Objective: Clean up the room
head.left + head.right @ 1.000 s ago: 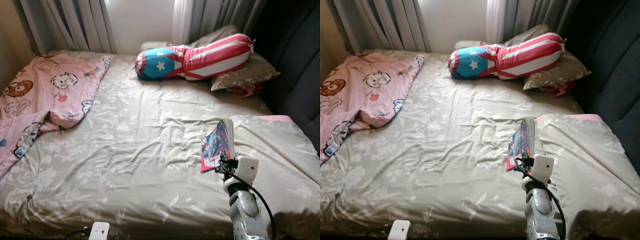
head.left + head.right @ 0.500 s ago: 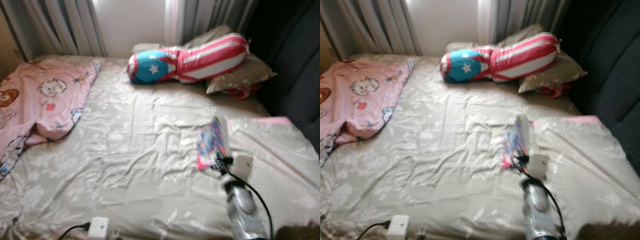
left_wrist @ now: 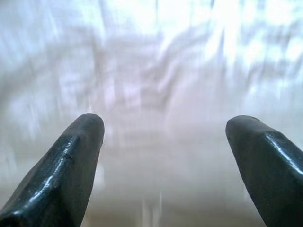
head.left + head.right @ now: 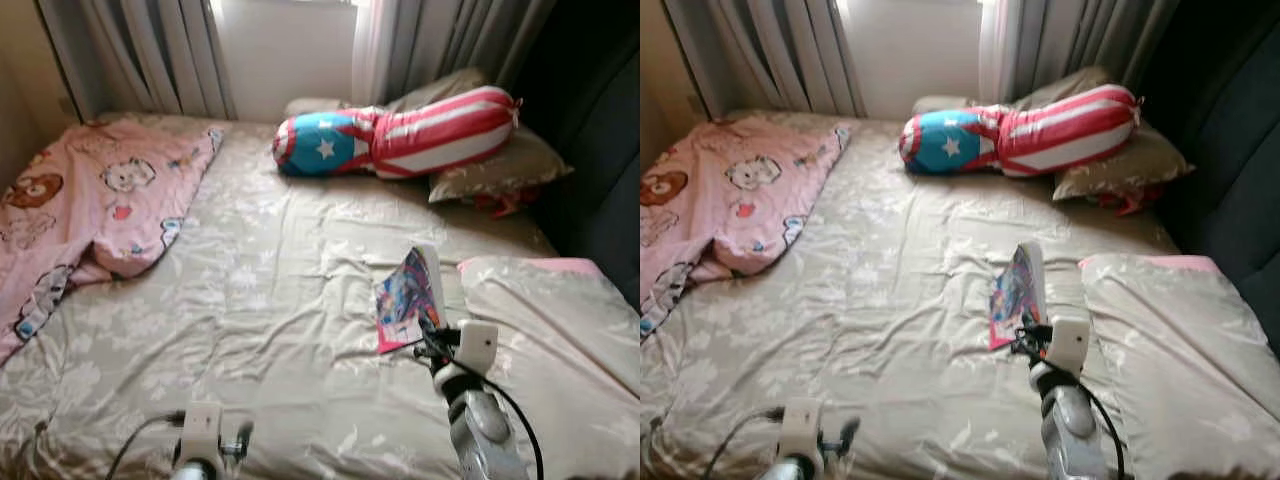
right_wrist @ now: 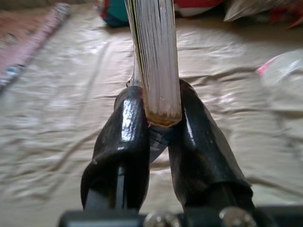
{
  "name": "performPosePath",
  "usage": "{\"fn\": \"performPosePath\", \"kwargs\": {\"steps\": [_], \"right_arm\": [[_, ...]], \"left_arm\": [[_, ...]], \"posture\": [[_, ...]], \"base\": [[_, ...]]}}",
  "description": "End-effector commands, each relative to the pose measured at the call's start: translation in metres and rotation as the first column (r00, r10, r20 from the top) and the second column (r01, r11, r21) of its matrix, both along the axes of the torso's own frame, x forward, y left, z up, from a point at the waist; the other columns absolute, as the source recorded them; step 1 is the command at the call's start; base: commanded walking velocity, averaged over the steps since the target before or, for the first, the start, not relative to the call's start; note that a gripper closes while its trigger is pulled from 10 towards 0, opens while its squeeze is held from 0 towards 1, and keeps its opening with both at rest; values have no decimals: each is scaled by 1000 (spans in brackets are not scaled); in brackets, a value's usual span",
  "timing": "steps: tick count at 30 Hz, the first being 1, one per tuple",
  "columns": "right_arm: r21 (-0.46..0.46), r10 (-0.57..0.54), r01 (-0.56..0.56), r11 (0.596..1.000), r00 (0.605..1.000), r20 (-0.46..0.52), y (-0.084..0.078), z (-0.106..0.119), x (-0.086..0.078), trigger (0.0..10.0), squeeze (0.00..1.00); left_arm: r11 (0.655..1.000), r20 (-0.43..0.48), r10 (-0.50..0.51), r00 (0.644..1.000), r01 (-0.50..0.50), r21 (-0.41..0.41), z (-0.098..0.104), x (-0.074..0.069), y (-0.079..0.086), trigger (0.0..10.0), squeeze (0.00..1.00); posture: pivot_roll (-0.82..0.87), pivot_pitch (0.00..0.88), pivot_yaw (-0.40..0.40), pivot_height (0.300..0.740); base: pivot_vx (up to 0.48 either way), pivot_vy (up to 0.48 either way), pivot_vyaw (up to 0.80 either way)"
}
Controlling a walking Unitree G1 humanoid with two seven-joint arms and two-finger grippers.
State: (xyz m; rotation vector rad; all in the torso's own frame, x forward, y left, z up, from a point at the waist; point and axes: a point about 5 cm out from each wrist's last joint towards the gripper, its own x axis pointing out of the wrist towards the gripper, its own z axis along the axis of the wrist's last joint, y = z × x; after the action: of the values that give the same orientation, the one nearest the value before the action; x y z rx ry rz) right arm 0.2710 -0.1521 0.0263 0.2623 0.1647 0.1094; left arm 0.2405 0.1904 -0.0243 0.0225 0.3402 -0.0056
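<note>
Colourful book [image 4: 407,298] edge pinched, right claw [image 5: 158,124]

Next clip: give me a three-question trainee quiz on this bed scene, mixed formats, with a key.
1. True or false: the right pincer is shut on the comic book.
2. Which lies on the bed on the robot's left? A) pink cartoon blanket B) striped bolster C) grey pillow
3. Fill in: the left pincer is ____, holding nothing.

Key: 1 true; 2 A; 3 open.
</note>
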Motion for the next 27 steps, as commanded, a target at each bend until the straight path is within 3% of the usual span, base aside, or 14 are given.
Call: {"fn": "performPosePath", "kwargs": {"steps": [1,2,7,15,22,27], "right_arm": [[55,-5,2,998,998,58,-1,13,6,10000,0],[132,-26,18,991,998,55,-1,15,7,10000,0],[193,-64,51,980,996,58,-1,18,9,10000,0],[191,-91,91,977,996,-7,-8,11,8,10000,0],[196,-88,89,976,996,-14,-7,10,8,10000,0],[199,-85,83,976,996,6,-3,12,9,10000,0]], "left_arm": [[1000,85,0,996,1,-8,11,7,-1,10000,0],[1000,148,-1,989,2,-3,21,12,0,10000,0],[1000,254,6,967,-6,-1,38,13,4,10000,0],[1000,304,6,953,-7,1,55,15,5,10000,0],[1000,331,-5,944,8,-7,68,26,0,10000,0],[1000,331,-5,943,10,-14,73,29,-3,10000,0]], "posture": [[-85,33,-73,740],[-88,32,-68,740],[-93,36,-55,740],[-96,62,-48,726],[-90,69,-44,686],[-85,73,-40,681]], "base": [[0,0,0],[0,0,0],[0,0,0],[0,0,0],[0,0,0],[0,0,0]]}}
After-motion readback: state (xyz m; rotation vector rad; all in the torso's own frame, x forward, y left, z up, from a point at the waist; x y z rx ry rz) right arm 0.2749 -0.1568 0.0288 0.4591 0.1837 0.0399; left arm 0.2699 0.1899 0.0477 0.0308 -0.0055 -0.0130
